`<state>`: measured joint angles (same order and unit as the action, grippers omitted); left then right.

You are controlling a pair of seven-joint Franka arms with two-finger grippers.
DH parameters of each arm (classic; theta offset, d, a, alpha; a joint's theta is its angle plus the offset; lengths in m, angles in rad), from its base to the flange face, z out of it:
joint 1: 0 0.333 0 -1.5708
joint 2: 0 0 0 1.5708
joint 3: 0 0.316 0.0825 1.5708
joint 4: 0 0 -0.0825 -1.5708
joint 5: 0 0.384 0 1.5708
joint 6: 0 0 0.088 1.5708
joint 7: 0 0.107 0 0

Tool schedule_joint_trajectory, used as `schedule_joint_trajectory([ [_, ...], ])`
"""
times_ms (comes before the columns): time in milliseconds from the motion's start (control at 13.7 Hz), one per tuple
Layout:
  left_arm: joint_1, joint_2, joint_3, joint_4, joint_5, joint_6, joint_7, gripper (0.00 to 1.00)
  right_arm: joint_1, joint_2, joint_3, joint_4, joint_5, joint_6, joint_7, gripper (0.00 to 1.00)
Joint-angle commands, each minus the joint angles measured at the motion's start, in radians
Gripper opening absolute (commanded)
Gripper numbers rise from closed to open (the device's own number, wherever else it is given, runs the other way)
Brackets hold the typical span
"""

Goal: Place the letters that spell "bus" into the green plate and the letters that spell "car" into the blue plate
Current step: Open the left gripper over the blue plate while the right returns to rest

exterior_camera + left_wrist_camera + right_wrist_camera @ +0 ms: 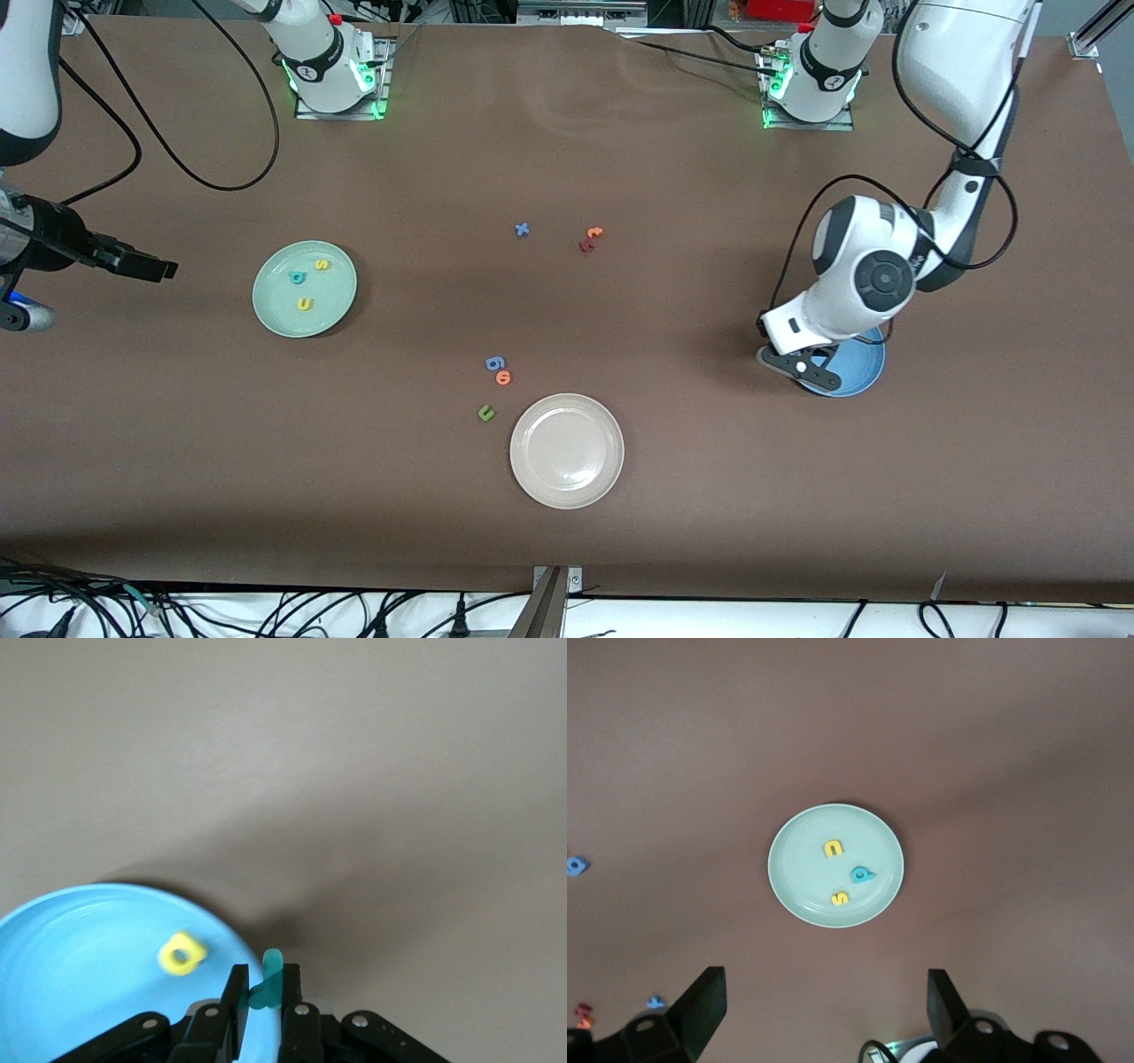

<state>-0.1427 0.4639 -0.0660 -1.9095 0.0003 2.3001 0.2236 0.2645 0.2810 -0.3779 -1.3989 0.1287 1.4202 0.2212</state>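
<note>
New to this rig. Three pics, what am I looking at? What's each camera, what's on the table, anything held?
Two robot arms are bolted along one edge of a brown table. The wide picture is from a high camera facing them; each of the other two looks down from a camera on one arm's wrist.

The left end effector is over the blue plate, shut on a small teal letter. A yellow a already lies in that plate.

The right end effector is open, holds nothing and hangs off toward its arm's end of the table. Its camera looks down on the green plate, which holds a teal b, a yellow u and a yellow s.

An empty beige plate and several spare letters, among them a blue x and a green u, also lie on the table.
</note>
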Motion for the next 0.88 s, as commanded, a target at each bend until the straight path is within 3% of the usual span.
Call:
schedule_joint_trajectory([
  [0,0.047,-0.039,-0.014,-0.052,0.027,-0.007,0.084,0.17,0.004,0.020,0.000,0.084,-0.008,-0.081,-0.107,1.00],
  [219,0.077,-0.066,-0.014,-0.091,0.027,-0.007,0.115,0.17,0.005,0.015,0.007,0.090,-0.009,-0.173,-0.112,1.00],
  [438,0.109,-0.083,-0.015,-0.123,0.063,0.007,0.125,0.17,0.015,0.015,0.013,0.090,-0.064,-0.129,-0.207,1.00],
  [585,0.109,-0.070,-0.014,-0.108,0.063,0.001,0.109,0.27,0.015,0.015,0.011,0.084,-0.048,-0.068,-0.235,1.00],
  [731,0.115,-0.050,-0.014,-0.073,0.050,-0.010,-0.002,1.00,0.013,0.014,0.014,0.069,-0.043,-0.049,-0.230,1.00],
  [804,0.126,-0.051,-0.015,-0.062,0.046,-0.030,-0.025,1.00,0.007,0.013,0.022,0.064,-0.046,-0.032,-0.229,1.00],
])
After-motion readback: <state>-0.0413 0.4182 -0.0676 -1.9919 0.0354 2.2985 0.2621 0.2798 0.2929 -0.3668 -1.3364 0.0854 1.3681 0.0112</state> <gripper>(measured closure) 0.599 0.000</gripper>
